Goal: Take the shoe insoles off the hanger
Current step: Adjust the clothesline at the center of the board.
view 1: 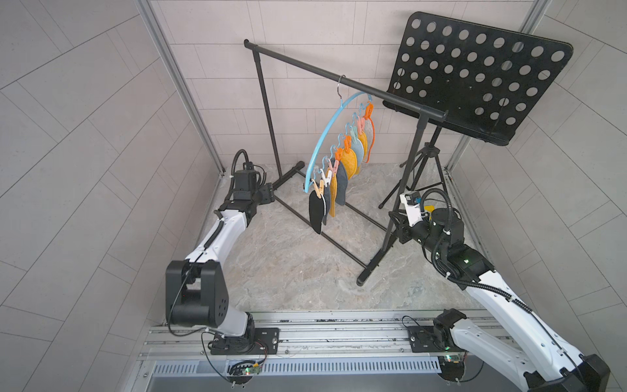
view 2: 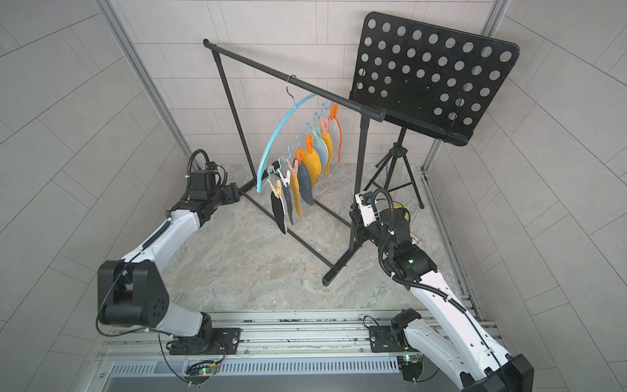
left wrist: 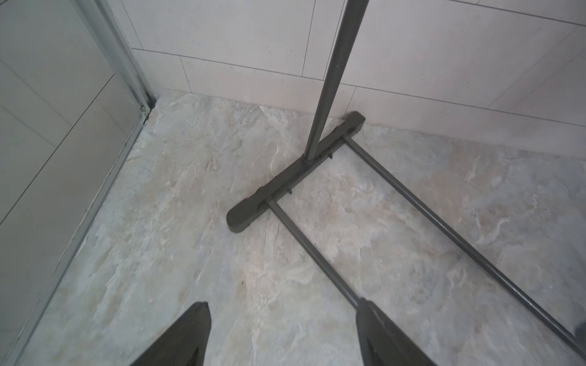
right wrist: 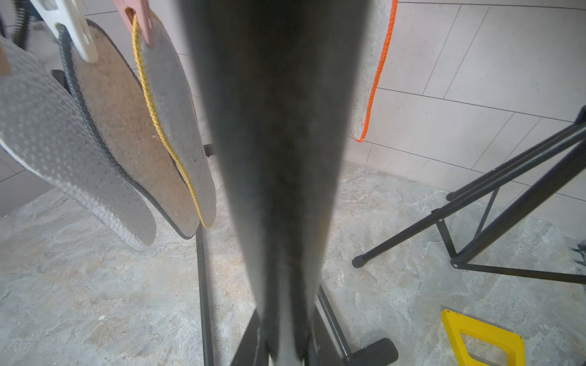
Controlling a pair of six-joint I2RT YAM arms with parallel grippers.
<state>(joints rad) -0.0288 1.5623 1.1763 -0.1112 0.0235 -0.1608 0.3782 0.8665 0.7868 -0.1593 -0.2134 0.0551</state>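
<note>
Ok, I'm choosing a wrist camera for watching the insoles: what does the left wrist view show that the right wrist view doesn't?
Only the left wrist view: the open left gripper and the rack foot against the wall; no insoles. Only the right wrist view: shoe insoles hanging from clips, a yellow piece, tripod legs, and the rack post blurred close up, with the right gripper apparently shut on it. Both: marbled floor, tiled wall and the rack's floor bars.

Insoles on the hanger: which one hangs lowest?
The black insole, clipped at the low end of the hanger. The orange-yellow, grey and red-edged ones all hang higher along it.
</note>
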